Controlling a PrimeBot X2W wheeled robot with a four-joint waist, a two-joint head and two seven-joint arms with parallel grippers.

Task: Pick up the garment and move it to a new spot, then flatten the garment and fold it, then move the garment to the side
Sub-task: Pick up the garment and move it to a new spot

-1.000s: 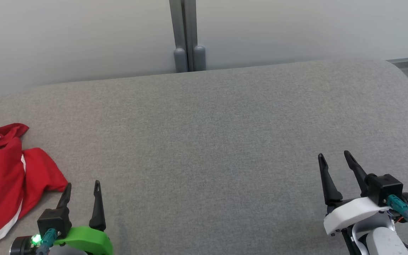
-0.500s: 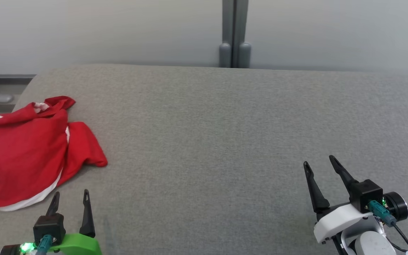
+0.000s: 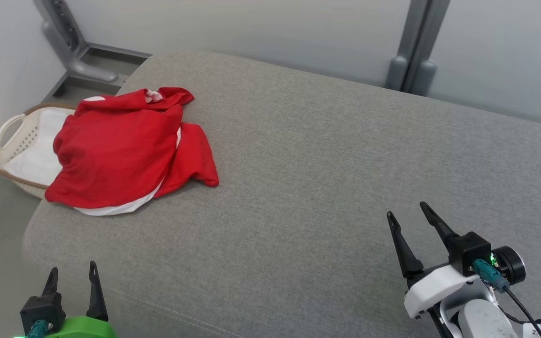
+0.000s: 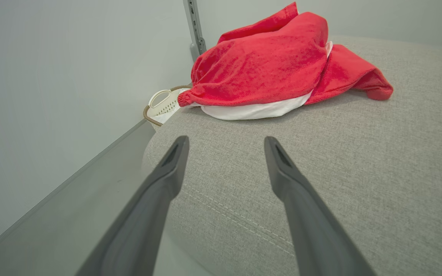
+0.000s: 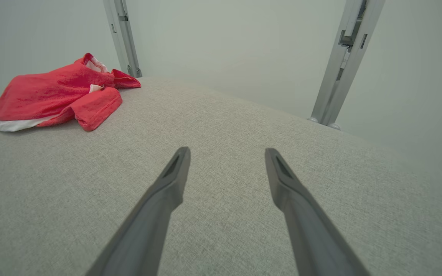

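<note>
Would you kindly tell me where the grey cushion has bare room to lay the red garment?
Bare: the middle of the cushion, between the garment and the right gripper, back to the wall post; also the near strip before the left gripper. Crowded: the far-left corner, under the garment, beside the basket.

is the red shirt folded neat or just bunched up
Bunched up, not folded. The red garment lies in a rumpled heap, one sleeve flopped out, white fabric poking from underneath.
</note>
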